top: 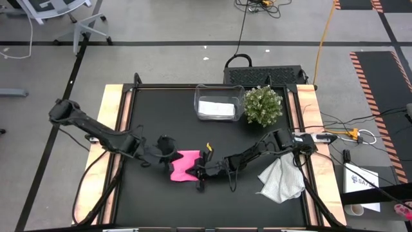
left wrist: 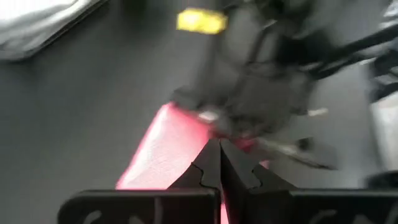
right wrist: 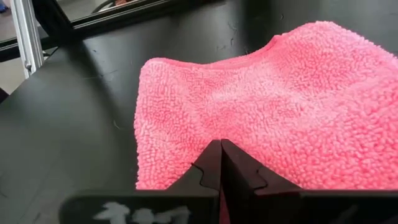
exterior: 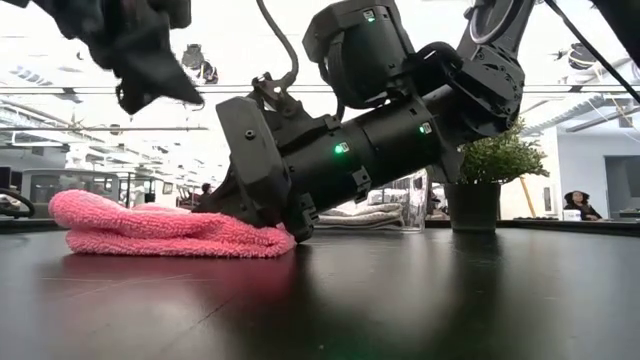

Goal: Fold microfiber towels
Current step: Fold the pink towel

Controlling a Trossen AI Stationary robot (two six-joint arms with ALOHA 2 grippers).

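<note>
The pink towel (top: 182, 165) lies folded in a thick pad on the black table, left of centre; the low view shows it as the pink towel (exterior: 150, 228). My right gripper (right wrist: 221, 144) is shut and rests on the towel's right end. My left gripper (left wrist: 219, 144) is also shut. It hangs above the towel's left part and is clear of it in the low view, as the left gripper (exterior: 140, 85). A white towel (top: 215, 108) lies folded in the clear bin. A pale grey towel (top: 281, 180) lies crumpled at the right. My right gripper presses its shut fingertips (right wrist: 211, 155) down on the upper face of the pink towel near its right edge (right wrist: 205, 127). The fingers slant down from the table's right side. The towel lies flat on the table under them (exterior: 270, 240).
A clear plastic bin (top: 198, 96) and a small potted plant (top: 262, 104) stand at the far middle of the table. Wooden side rails (top: 109, 129) border the black top. Bare black surface lies in front of the pink towel (top: 212, 206).
</note>
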